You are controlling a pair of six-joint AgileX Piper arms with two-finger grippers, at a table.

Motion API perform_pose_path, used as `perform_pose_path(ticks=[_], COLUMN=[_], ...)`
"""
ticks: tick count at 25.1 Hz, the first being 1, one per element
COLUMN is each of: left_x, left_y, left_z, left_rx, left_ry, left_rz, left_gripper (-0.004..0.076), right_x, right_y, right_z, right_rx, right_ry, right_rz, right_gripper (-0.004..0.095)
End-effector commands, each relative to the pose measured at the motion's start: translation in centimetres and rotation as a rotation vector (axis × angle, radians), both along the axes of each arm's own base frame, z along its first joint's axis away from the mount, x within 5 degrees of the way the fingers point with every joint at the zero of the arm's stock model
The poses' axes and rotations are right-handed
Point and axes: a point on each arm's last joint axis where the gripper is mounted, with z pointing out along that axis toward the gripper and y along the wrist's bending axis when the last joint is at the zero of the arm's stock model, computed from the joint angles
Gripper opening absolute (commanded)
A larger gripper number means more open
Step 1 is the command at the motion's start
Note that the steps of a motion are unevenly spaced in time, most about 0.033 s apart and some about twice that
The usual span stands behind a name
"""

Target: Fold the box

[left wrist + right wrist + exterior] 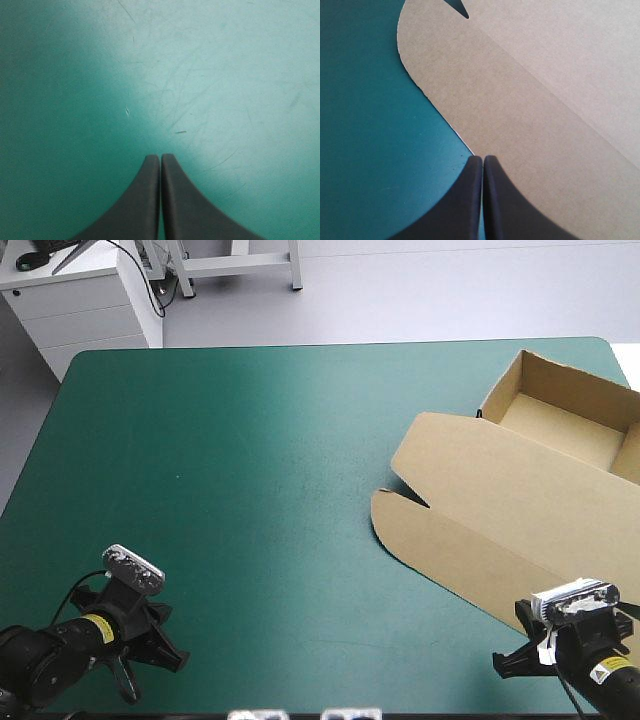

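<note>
Box [520, 490] lies by the right edge of the table [250, 460]: tray open toward the far right corner, lid flat, its rounded flap pointing inward. Left gripper [160, 157], fingers pressed together, is over bare cover by the near left corner. Right gripper [483, 159], likewise closed, has its tips at the lid's near edge.
</note>
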Motion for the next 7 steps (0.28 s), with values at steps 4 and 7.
perform_pose_path(ticks=[4,7], left_x=[0.2,0.2], left_y=[-0.1,-0.1], left_z=[0.3,-1.1], left_rx=[-0.019,-0.016], left_ry=[-0.021,-0.007], left_rz=[0.004,0.009], left_gripper=[-0.0008,-0.0008], right_x=[0.4,0.4], right_y=[0.0,0.0], right_z=[1.2,1.2], right_rx=[0.015,0.015], right_ry=[-0.074,-0.074], right_rz=[-0.007,-0.007], right_gripper=[-0.0004,-0.0004])
